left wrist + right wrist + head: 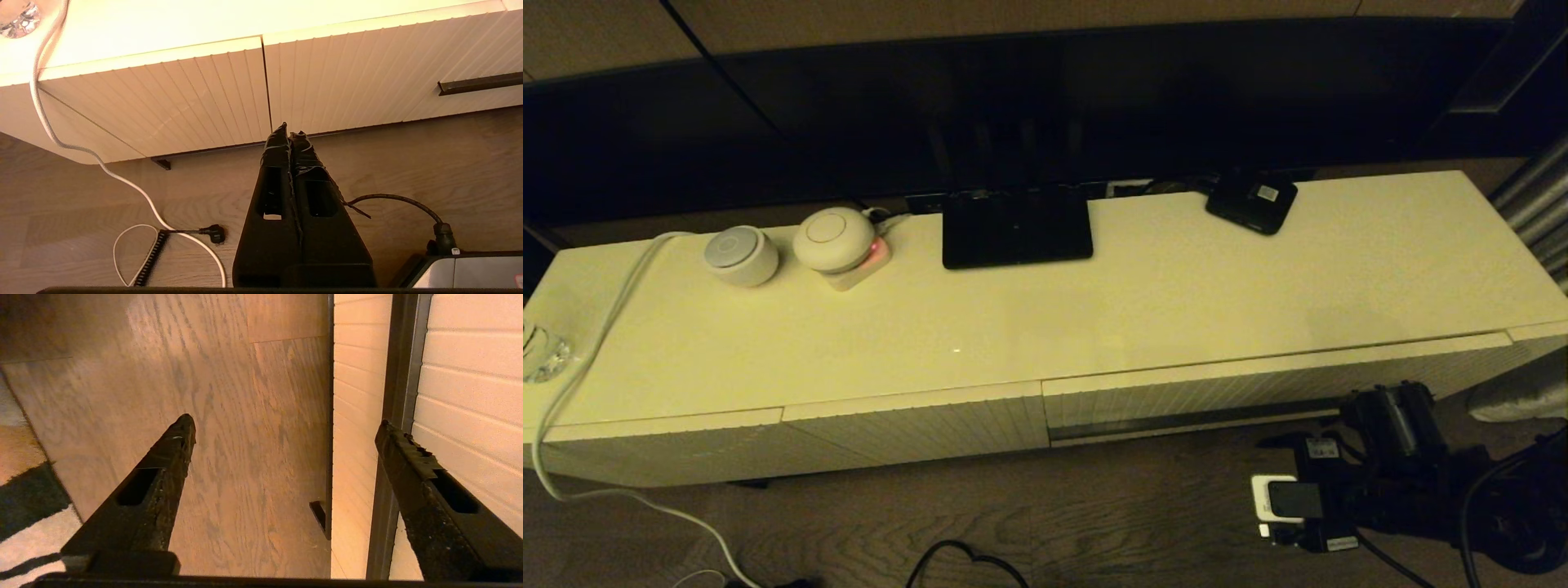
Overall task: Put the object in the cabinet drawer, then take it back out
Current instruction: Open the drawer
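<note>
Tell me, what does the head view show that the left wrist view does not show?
Only the head view shows the cabinet top with two round devices, a black stand, a small black box, and the right gripper low by the drawer front. Only the left wrist view shows the shut left gripper above the floor. Both show the ribbed drawer with its dark slot handle and a white cable.

Drawer (1258,388): interior hidden behind the ribbed front; right end of its slot handle (480,83) cut off by the left wrist view's edge; glass item (541,351) cut off at the head view's left edge, type cannot be told; white cable (584,359) runs out the bottom edge; label on the black box (1252,202) too small to read.
</note>
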{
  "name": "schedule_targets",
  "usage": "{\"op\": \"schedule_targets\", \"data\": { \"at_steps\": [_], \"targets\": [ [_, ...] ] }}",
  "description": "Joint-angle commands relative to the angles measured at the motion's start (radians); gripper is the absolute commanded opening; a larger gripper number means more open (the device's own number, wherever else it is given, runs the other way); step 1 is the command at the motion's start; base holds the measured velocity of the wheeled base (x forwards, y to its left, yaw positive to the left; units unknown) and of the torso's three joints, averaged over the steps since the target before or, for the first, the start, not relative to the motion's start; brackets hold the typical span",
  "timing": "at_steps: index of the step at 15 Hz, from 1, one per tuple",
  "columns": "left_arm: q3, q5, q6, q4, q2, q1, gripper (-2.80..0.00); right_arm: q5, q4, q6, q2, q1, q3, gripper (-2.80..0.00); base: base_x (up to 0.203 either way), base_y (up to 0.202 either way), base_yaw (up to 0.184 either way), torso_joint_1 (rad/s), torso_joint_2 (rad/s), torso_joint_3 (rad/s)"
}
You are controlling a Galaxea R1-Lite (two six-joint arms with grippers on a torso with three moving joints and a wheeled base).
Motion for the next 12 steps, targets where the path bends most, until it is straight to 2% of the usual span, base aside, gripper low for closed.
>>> {"op": "schedule_targets", "data": {
  "at_steps": [1,12],
  "targets": [
    [0.003,0.0,0.002,0.0,0.0,0.0,-2.8,0.002,-0.006,-0.009,0.042,-0.012,-0.036,0.0,0.0,0.0,0.0,0.0,0.0,0.0],
    [0.003,0.0,0.0,0.0,0.0,0.0,-2.8,0.002,-0.02,-0.012,0.148,-0.035,-0.132,0.0,0.0,0.0,0.0,0.0,0.0,0.0]
  ]
}}
